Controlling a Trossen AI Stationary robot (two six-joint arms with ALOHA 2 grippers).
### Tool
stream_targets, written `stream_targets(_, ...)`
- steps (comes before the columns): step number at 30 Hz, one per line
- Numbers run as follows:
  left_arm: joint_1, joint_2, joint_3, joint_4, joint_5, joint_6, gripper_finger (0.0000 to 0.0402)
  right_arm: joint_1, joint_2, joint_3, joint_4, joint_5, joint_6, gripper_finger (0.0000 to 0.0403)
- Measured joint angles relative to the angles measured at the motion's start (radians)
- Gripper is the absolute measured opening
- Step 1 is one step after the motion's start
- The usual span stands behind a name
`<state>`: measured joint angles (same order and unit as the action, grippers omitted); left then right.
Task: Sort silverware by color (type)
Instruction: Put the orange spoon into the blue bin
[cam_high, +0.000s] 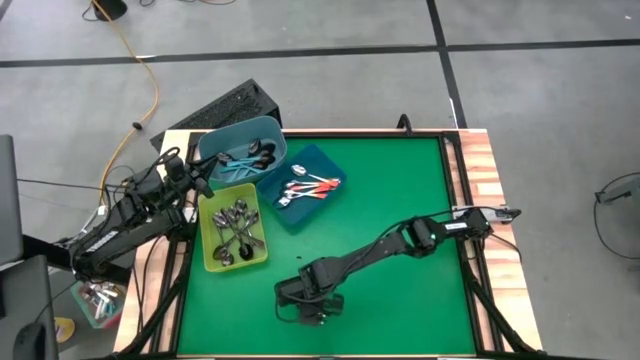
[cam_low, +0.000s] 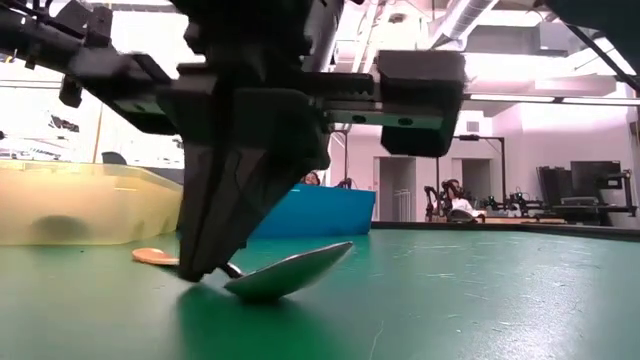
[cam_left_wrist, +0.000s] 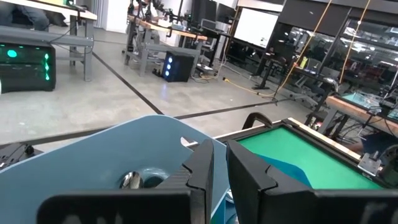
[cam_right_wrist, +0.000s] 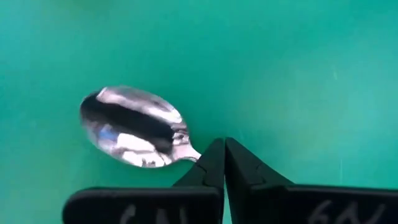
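Green felt table (cam_high: 400, 200) with a wood rim, sitting on a grey concrete floor, lab benches and monitors way off behind it. I'll use the yellow-green bin (cam_high: 234, 233) as my reference since it's easy to spot. It has the plain metal spoons (cam_high: 238, 222) piled in it. Just behind it is the light blue tub (cam_high: 240, 150) with the teal-handled spoons (cam_high: 243, 161), and beside that tub the dark blue tray (cam_high: 305, 187) holds the orange-handled spoons (cam_high: 312, 187).

My right gripper (cam_right_wrist: 224, 163) is down on the felt, out in front of the bin toward the near edge. Its fingers are pinched together right on the neck of an orange-handled spoon (cam_right_wrist: 134, 134); the shiny bowl sticks out past the fingertips and still touches the felt in the low view.

Left gripper (cam_left_wrist: 219, 171) is parked over the light blue tub, fingers nearly together, nothing in them.
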<state>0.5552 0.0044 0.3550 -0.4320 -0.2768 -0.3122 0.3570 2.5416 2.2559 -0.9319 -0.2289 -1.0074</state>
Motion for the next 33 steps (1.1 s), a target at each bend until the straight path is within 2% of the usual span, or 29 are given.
stream_targets(4, 0.0, 0.0, 0.0, 0.0, 0.0, 0.0, 0.0029, -0.02, -0.002, 0.002, -0.09, 0.08, 0.22, 0.0014)
stream_targets(9, 0.0, 0.0, 0.0, 0.0, 0.0, 0.0, 0.0029, -0.046, -0.005, 0.004, -0.18, 0.089, 0.471, 0.0007)
stream_targets(15, 0.0, 0.0, 0.0, 0.0, 0.0, -0.004, 0.0029, -0.051, -0.008, 0.004, -0.263, 0.085, 0.654, 0.0006)
stream_targets(24, 0.0, 0.0, 0.0, 0.0, 0.0, -0.004, 0.0029, -0.033, 0.001, 0.059, -0.39, 0.008, 0.892, 0.0006)
stream_targets(29, 0.0, 0.0, 0.0, 0.0, 0.0, -0.005, 0.0029, -0.029, -0.005, 0.099, -0.387, 0.003, 1.102, 0.0014)
stream_targets(33, 0.0, 0.0, 0.0, 0.0, 0.0, -0.006, 0.0029, -0.031, -0.005, 0.095, -0.439, 0.049, 1.186, 0.0031)
